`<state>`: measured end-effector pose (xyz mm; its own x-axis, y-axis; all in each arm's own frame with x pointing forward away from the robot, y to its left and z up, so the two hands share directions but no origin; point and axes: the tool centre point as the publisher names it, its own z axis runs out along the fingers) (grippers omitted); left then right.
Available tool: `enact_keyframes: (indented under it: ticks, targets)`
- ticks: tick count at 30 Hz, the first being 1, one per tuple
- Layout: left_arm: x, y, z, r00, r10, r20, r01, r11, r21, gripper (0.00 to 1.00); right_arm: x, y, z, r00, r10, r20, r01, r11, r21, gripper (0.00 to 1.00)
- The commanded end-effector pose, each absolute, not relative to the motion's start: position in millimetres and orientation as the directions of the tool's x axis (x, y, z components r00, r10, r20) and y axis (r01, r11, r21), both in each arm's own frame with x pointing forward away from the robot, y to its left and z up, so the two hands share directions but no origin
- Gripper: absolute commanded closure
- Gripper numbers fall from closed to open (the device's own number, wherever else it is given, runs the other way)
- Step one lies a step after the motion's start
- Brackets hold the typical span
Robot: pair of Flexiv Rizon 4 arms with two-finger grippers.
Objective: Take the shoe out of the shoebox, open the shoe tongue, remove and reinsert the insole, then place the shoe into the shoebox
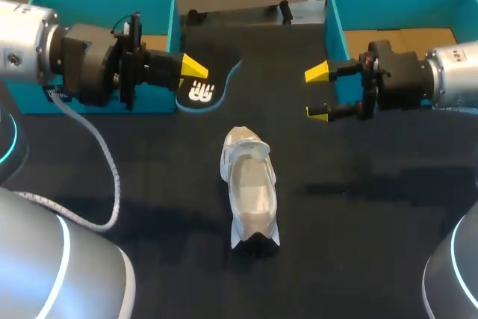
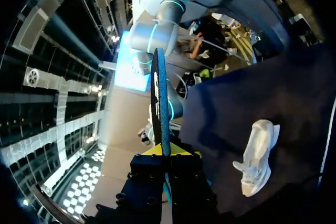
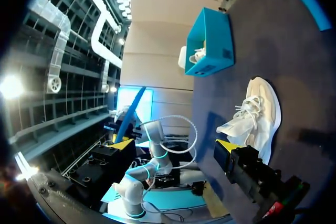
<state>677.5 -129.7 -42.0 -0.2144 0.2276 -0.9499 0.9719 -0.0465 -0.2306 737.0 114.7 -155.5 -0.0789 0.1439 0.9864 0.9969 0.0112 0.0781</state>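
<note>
At the left side of the black table stands a teal shoebox, open at the top. In the right wrist view something white shows inside this box, but I cannot tell what it is.

The left gripper hangs in front of this box, above the table. Its fingers are closed on a black insole with a light blue edge. In the head view the insole points from the yellow tips toward the middle of the table. In the left wrist view it is seen from its thin edge, standing straight out between the two fingers.

The white shoe is on the table at the middle, between the two arms, outside both boxes and well apart from both grippers. Its opening faces up and nothing touches it.

The right gripper is at the right of the shoe, above the table. Its two yellow tips stand wide apart and hold nothing.

Behind it, at the right side, stands a second teal shoebox, with a brown cardboard bottom showing inside.
</note>
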Motion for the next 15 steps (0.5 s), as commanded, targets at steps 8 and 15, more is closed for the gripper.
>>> enact_keyframes:
  ticks: [8,15]
  targets:
    - [687.2,-135.4,-41.5,-0.115,0.303,-0.946,0.986,-0.082,-0.146,1.0,736.8,116.1,-155.9,-0.079,0.145,0.986,0.997,0.009,0.078,0.0]
    - [690.4,-147.3,-79.2,-0.092,0.283,-0.955,0.995,-0.004,-0.098,1.0,736.8,116.1,-155.9,-0.079,0.145,0.986,0.997,0.009,0.078,0.0]
